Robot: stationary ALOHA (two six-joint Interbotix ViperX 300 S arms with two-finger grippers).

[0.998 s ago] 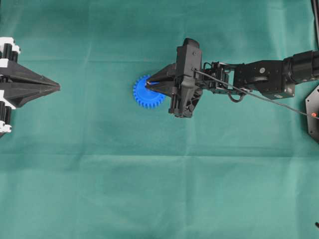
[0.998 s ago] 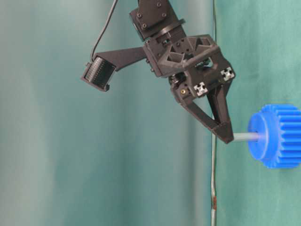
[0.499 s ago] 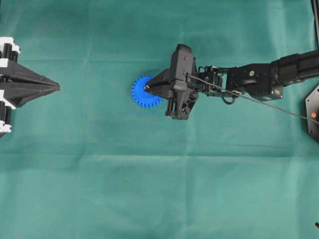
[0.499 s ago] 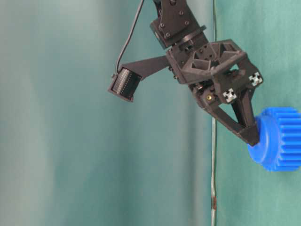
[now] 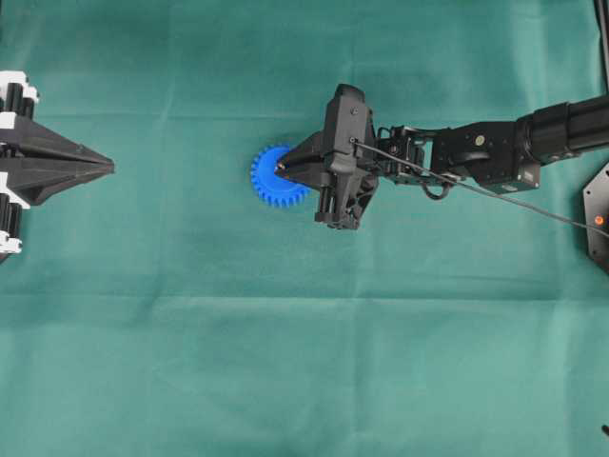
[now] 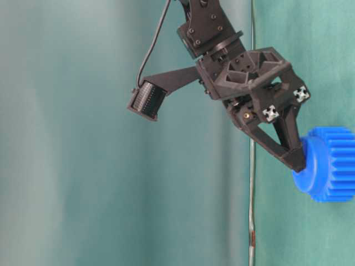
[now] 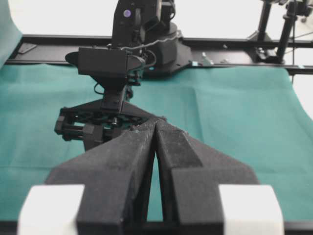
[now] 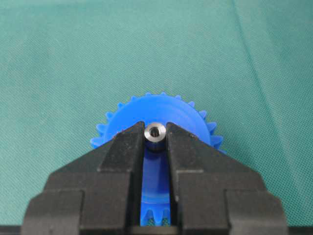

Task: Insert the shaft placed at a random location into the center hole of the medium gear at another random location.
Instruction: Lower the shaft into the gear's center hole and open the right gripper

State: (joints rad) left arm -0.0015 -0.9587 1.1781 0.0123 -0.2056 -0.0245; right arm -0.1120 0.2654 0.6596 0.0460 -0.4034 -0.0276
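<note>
The blue medium gear (image 5: 271,181) lies flat on the green cloth left of centre. My right gripper (image 5: 279,169) reaches over it from the right, shut on the shaft (image 8: 155,131), whose shiny round end shows between the black fingertips. In the table-level view the fingertips (image 6: 299,160) press against the gear's hub (image 6: 310,166) and no length of shaft shows between them. The center hole is hidden under shaft and fingers. My left gripper (image 5: 110,168) rests at the far left, shut and empty, its fingertips (image 7: 146,128) meeting well away from the gear (image 8: 156,110).
Green cloth (image 5: 304,362) covers the whole table. A black mount (image 5: 598,214) sits at the right edge, and a thin cable (image 5: 533,202) trails along the right arm. A black rail (image 7: 234,44) runs along the table's far side.
Over the last second my right gripper moved down onto the gear, and the exposed length of shaft went into the hub. It has held still for the last half second. The left arm stayed still.
</note>
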